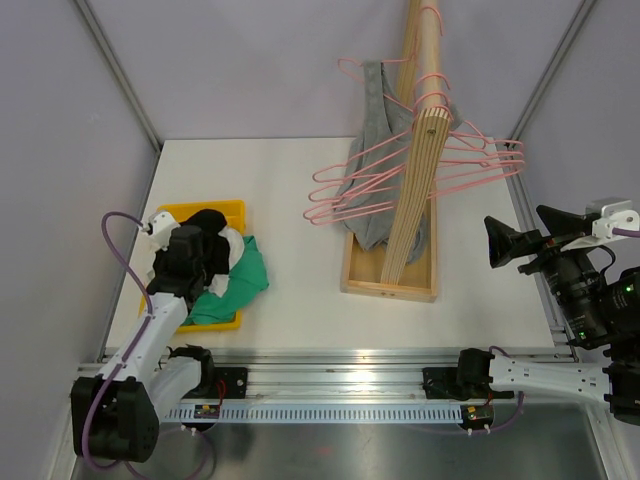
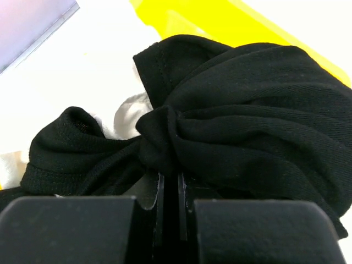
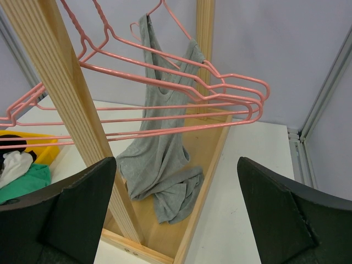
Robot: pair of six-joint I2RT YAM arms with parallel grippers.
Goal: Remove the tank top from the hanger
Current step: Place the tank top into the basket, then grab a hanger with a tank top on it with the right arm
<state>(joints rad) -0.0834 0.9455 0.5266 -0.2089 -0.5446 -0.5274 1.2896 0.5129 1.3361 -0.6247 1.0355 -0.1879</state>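
**Plainly apart: the tank top [image 1: 368,205] hangs on the rack, out of reach of both pincers**

Top view: the grey tank top hangs from a pink hanger [image 1: 350,72] at the far end of the wooden rack [image 1: 415,170]. Its lower part is bunched in the rack's base tray [image 1: 390,288]. More pink hangers [image 1: 470,165] fan out from the slanted post. The right gripper [image 1: 503,243] is at the table's right edge, well apart from the tank top, with the post between them. The left gripper [image 1: 192,248] is over the yellow bin [image 1: 225,208] on the far left side, across the table from the rack. It sits among a black garment [image 1: 205,220], a white cloth [image 1: 233,240] and a green cloth [image 1: 245,275].

Left wrist view: the left gripper [image 2: 170,187] has its fingers pressed together on a gathered fold of the black garment [image 2: 242,121]. The yellow bin [image 2: 220,22] and the white cloth [image 2: 129,113] lie behind. No part of the tank top shows here.

Right wrist view: the right gripper [image 3: 176,165] has its fingers spread wide and holds nothing. The tank top [image 3: 159,148] hangs ahead of it, seen between the two fingers and not touching either. One strap is over the hanger [image 3: 181,55] and the hem is crumpled on the base tray [image 3: 206,181]. The rack's post [image 3: 66,99] rises to the left of it. The yellow bin [image 3: 38,148] and the green cloth [image 3: 22,184] show at the left edge.
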